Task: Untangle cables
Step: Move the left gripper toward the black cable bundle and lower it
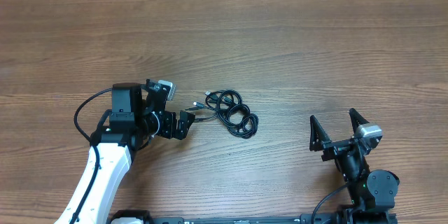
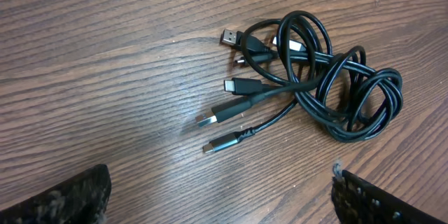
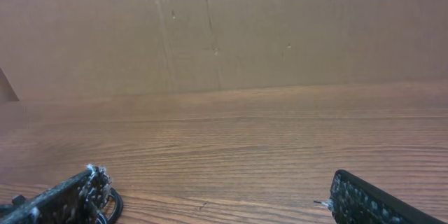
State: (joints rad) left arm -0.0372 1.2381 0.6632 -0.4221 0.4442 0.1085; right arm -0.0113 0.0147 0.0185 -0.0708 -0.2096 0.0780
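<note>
Counter (image 1: 294,35): brown wood grain, bare around the cables on every side. Behind the far edge, in the right wrist view, a plain brown wall (image 3: 224,28).

Cables (image 1: 234,112): black, a little left of the counter's middle, about midway between far and near edges. Lie flat on the wood in a loose knot of overlapping loops (image 2: 350,91). Fan out on the left of the knot into loose ends: a silver plug (image 2: 229,37) farthest back, a narrower plug (image 2: 233,85) below it, then a flat plug (image 2: 206,120), then a thin plug (image 2: 213,147) nearest the gripper. Nothing between these ends and the left fingers but bare wood.

Left gripper (image 1: 186,124): comes up from the near-left corner on a white arm, bends at the wrist and points right, toward the cable ends. Sits low, just beside them and apart from them. Fingers (image 2: 70,196) spread wide, holding nothing.

Right gripper (image 1: 332,115): stands near the near edge, right of the middle, well apart from the knot. Points toward the far edge, over bare wood. Fingers (image 3: 378,203) spread in a V, with nothing between them.
</note>
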